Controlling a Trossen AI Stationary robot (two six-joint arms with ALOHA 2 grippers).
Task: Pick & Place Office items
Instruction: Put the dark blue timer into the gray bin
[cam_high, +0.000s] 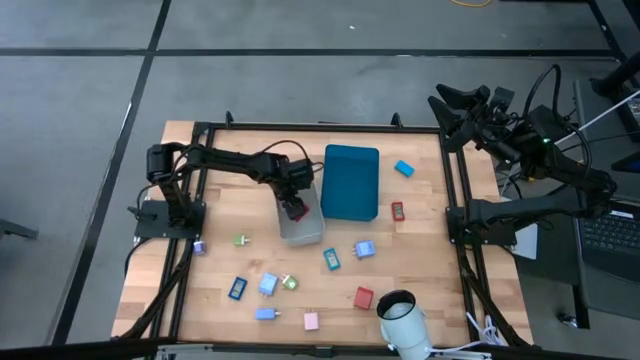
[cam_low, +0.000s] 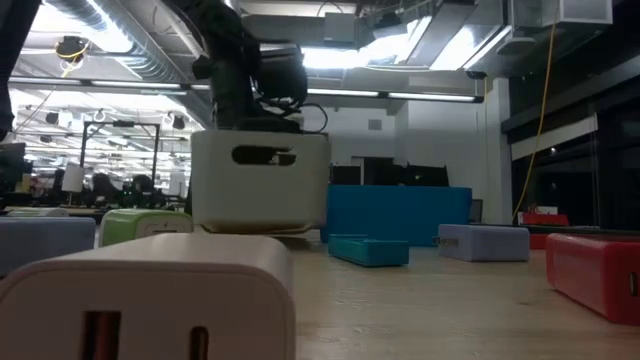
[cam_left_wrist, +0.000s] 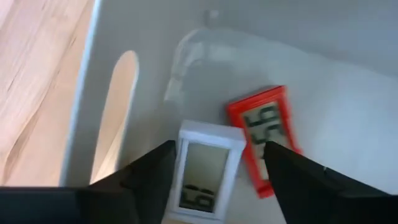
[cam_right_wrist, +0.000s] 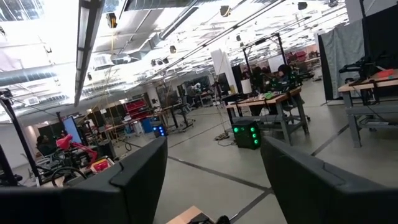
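1. We have the left tool (cam_high: 294, 207) down inside the grey bin (cam_high: 305, 234), which sits on the desk (cam_high: 420, 260) just beside the teal tray (cam_high: 351, 181).
2. In the left wrist view its fingers (cam_left_wrist: 152, 177) stand apart on either side of a white clock-like piece (cam_left_wrist: 204, 171). We judge the piece released, since gaps show on both sides and it lies on the bin floor.
3. A red piece with a display (cam_left_wrist: 264, 138) lies in the bin just beside the white one, touching or nearly so; we cannot tell which.
4. The right tool (cam_right_wrist: 214, 180) is parked off the desk's right edge, raised and facing the room, with its fingers spread and nothing between them.
5. The remaining office items are scattered on the desk: a light blue one (cam_high: 404, 168) beyond the tray, a red block (cam_high: 363, 297) near the front edge, and a pink one (cam_high: 311, 321) by it, among others.
6. Risks we see from here:
   - If the left tool lifts at a slant, a finger could catch the white piece and drag it up or flip it out.
   - The fingers sit close to the bin wall; a sideways pull could shove or tip the bin against the tray.
   - The small pieces lie close together in front, so a later approach could knock a neighbour away.
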